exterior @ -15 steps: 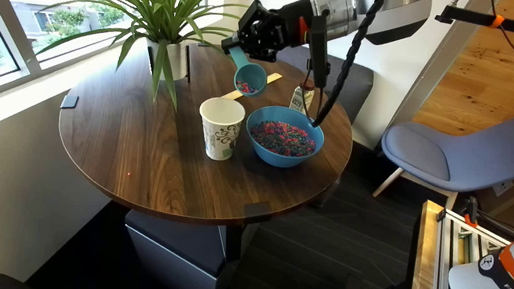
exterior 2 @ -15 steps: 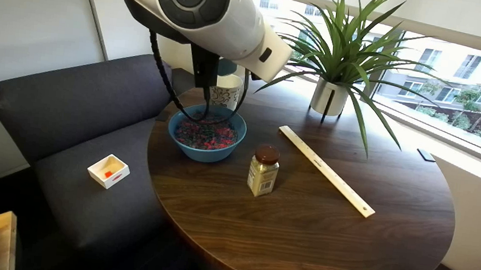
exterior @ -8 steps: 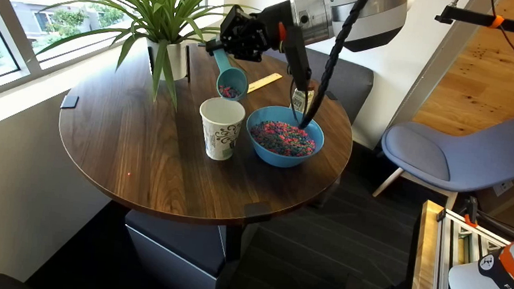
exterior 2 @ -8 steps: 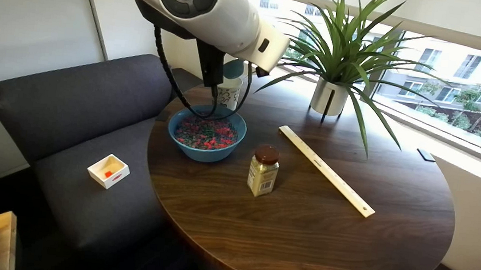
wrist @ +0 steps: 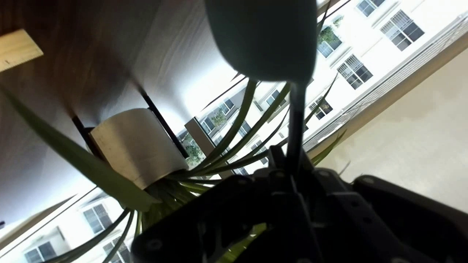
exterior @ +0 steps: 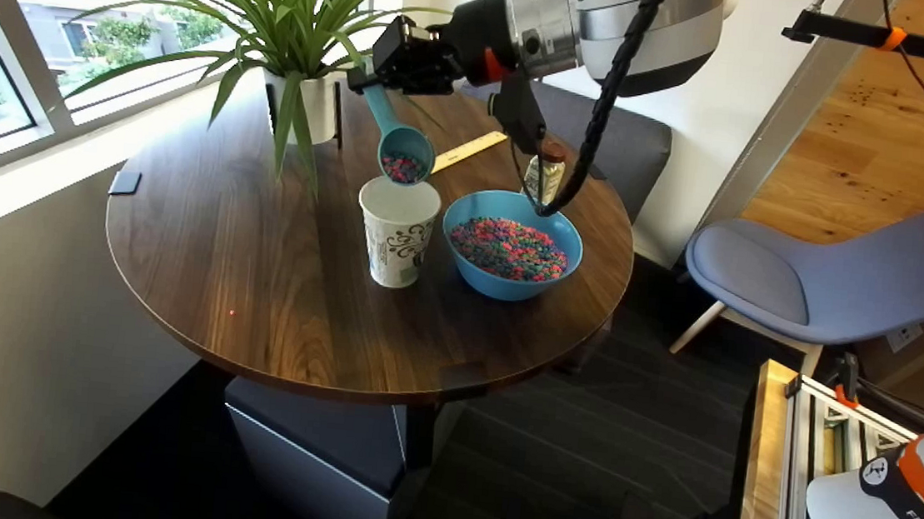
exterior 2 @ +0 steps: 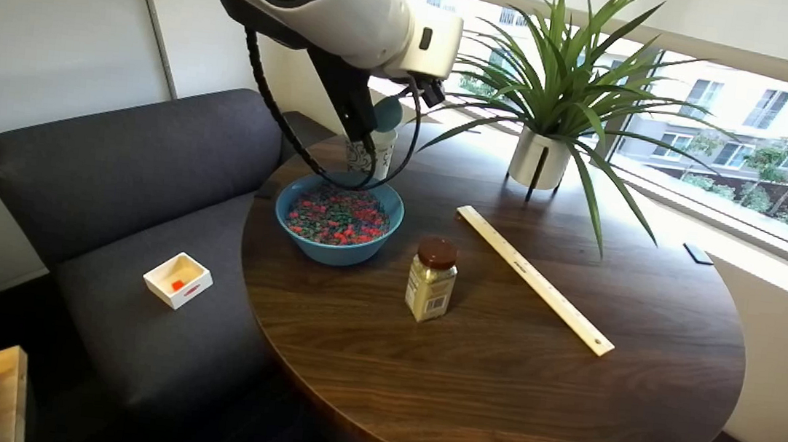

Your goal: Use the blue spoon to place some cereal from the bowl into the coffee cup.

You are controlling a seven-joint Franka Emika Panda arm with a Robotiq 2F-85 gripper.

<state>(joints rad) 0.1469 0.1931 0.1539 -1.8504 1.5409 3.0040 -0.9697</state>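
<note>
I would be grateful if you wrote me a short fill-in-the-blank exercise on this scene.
1. The fingers grip the blue spoon by its ____.
2. Most of the cereal lies in the round ____.
3. In both exterior views, the spoon's scoop appears close to the rim of the tall patterned ____.
4. Of the jar and the ruler, only the ____ stands upright.

Missing words: handle; bowl; cup; jar.
</note>
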